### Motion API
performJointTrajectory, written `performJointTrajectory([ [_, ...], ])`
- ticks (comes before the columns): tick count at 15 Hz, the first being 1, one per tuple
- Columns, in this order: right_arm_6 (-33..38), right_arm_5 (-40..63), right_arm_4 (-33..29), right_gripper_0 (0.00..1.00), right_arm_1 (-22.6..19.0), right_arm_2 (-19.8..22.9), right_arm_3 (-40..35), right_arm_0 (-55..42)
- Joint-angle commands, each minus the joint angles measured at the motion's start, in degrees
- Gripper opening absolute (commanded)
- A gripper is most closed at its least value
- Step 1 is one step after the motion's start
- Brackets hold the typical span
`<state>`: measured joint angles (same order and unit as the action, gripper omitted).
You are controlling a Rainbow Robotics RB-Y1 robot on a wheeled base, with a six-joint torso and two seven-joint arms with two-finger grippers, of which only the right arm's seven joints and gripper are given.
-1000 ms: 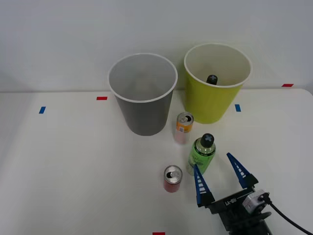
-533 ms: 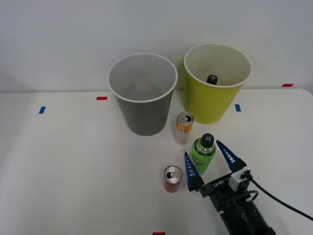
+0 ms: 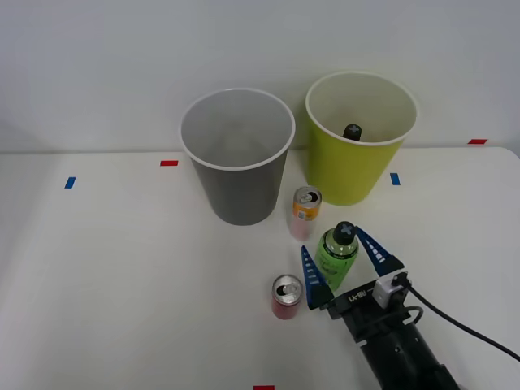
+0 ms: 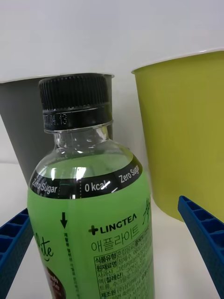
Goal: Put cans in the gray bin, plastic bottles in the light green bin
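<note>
My hand [image 3: 341, 264] is spread wide around the green bottle [image 3: 335, 256], gripping nothing, and closing off-centre could topple it into the red can [image 3: 286, 296] beside it.

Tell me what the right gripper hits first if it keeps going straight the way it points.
Likely the green-label plastic bottle: it stands upright between the open fingers of the right gripper, so the palm would probably meet it first. The light green bin stands farther along.
</note>
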<state>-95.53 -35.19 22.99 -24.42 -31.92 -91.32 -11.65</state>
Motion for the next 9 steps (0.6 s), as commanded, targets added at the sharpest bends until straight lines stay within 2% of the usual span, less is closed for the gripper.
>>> performJointTrajectory([
  [1,-0.1,-0.4,0.4,1.00,-1.2,-0.1,0.0,0.1],
  [9,-0.2,-1.1,1.0,1.00,-2.1,0.0,-0.1,0.2],
])
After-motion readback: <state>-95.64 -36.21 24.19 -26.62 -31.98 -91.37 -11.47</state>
